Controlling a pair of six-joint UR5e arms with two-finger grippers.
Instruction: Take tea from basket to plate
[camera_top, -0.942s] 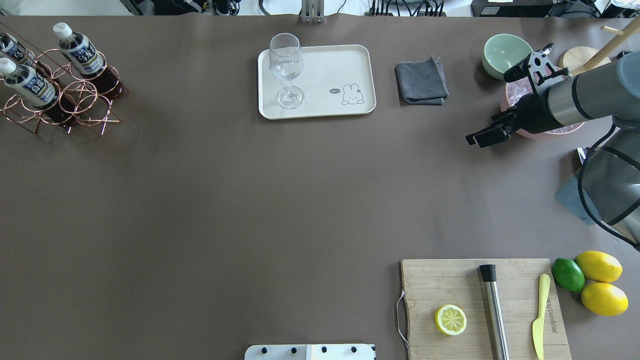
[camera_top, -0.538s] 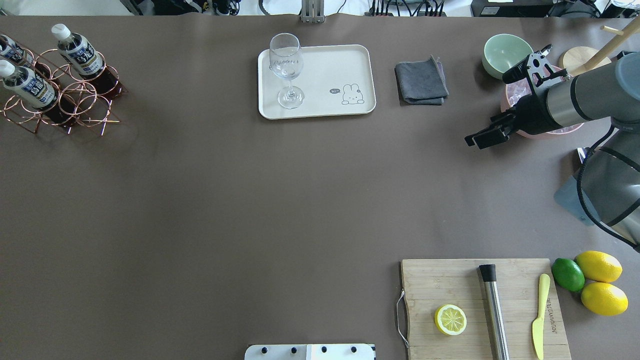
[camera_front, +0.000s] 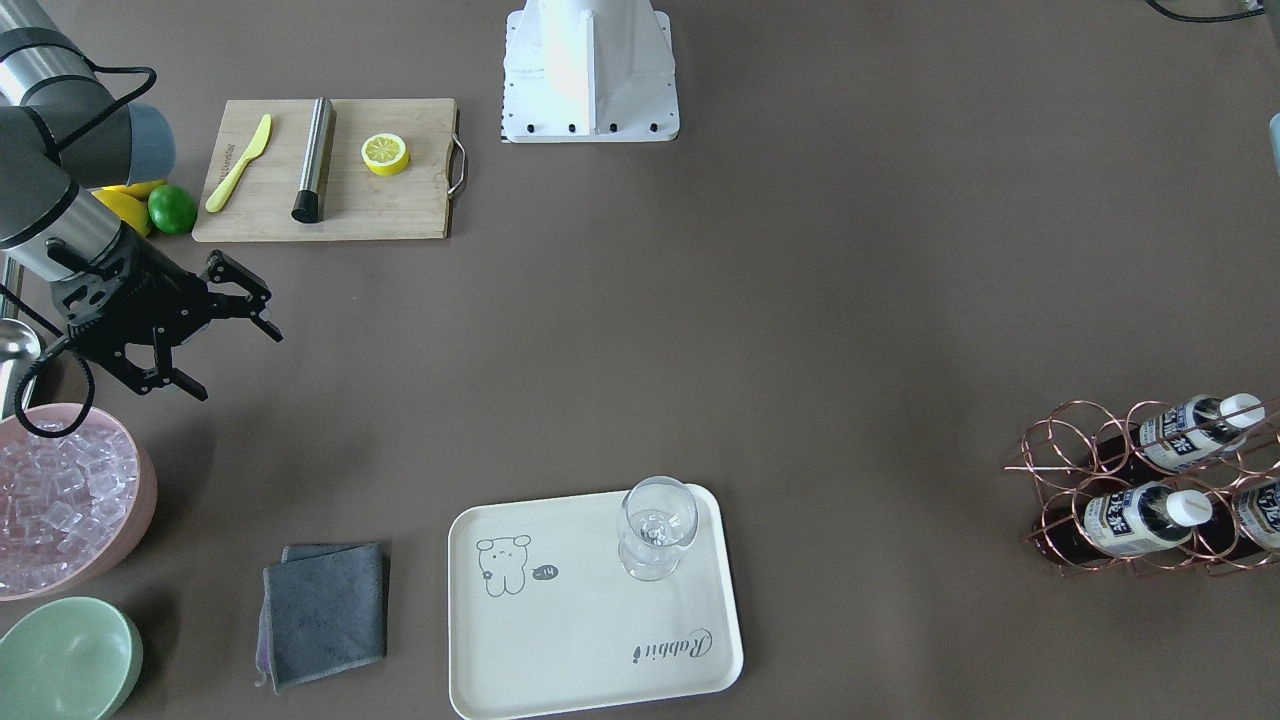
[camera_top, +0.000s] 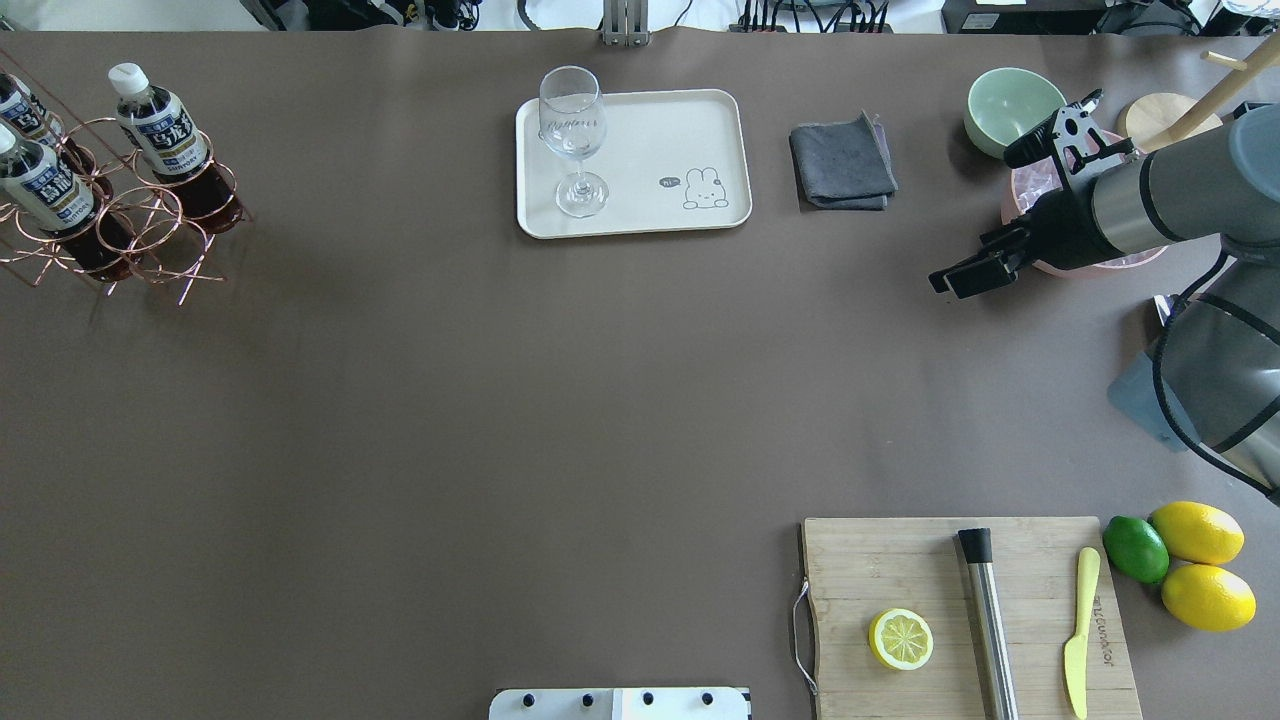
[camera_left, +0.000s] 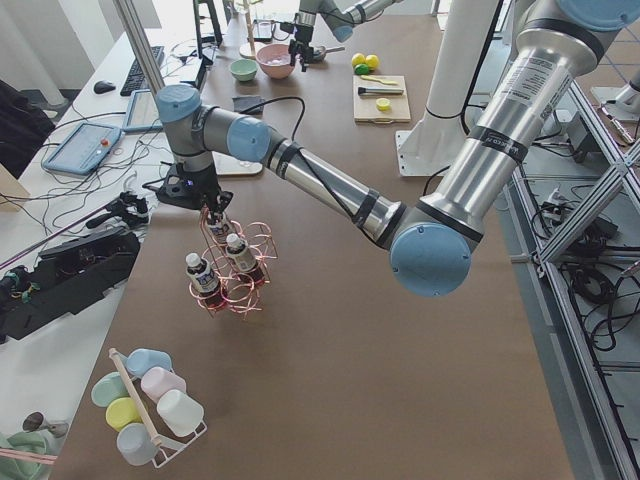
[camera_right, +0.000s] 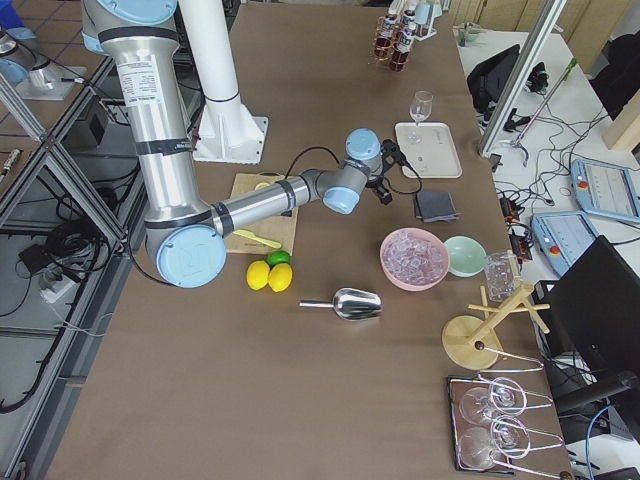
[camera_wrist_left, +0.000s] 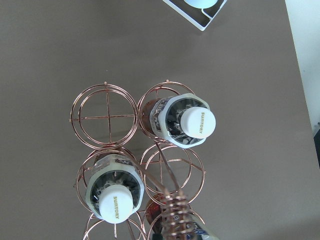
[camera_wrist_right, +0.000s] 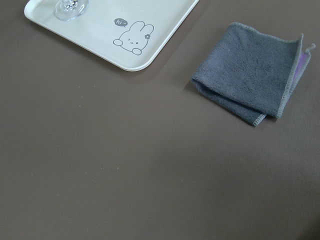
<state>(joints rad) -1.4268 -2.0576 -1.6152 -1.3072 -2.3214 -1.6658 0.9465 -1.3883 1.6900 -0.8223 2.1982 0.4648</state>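
Three tea bottles (camera_top: 160, 130) (camera_top: 45, 190) (camera_top: 20, 110) stand in the copper wire basket (camera_top: 150, 215) at the far left of the table; they also show in the front view (camera_front: 1140, 520) and the left wrist view (camera_wrist_left: 197, 122). In the exterior left view my left gripper (camera_left: 215, 205) sits at the top of the basket's handle (camera_wrist_left: 172, 217); I cannot tell whether it is open or shut. The cream plate (camera_top: 650, 150) lies far centre and holds a stemmed glass (camera_top: 573, 130). My right gripper (camera_front: 240, 365) is open and empty, hovering beside the ice bowl.
A grey cloth (camera_top: 843, 165) lies right of the plate. A pink bowl of ice (camera_front: 60, 500) and a green bowl (camera_top: 1010, 105) are at the far right. A cutting board (camera_top: 900, 560) holds a lemon half (camera_top: 901, 639), a metal rod and a yellow knife. Lemons and a lime (camera_top: 1136, 549) lie beside it.
The basket with its bottles has tilted and begun to lift at my left gripper. The right gripper has barely moved.
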